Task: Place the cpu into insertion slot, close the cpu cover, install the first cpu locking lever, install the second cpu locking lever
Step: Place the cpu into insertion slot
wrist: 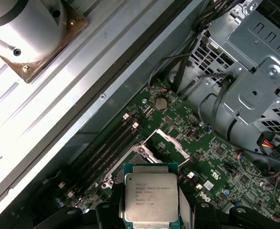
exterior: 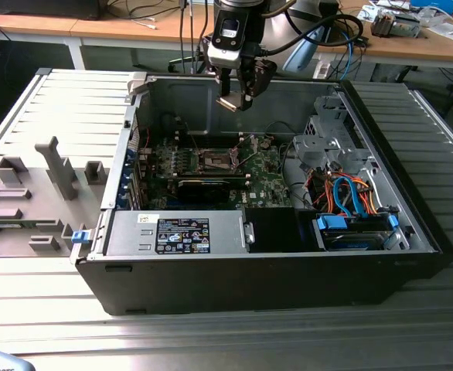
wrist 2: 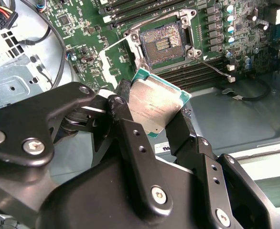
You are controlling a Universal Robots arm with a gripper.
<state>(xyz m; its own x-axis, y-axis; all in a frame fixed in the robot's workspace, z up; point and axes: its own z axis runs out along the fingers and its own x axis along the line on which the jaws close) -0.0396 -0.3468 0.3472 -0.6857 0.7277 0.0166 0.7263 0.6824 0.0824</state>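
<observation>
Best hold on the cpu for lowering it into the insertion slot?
Pinch the cpu by two opposite edges, coming from the metal-top side: it is a thin flat square, and that leaves its underside free. The gripper holds it so.

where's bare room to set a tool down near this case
Free: ribbed table in front of the case and at the exterior view's right. Crowded: cables beside the drive cage, fixture tray at the exterior view's left, board below the held cpu.
</observation>
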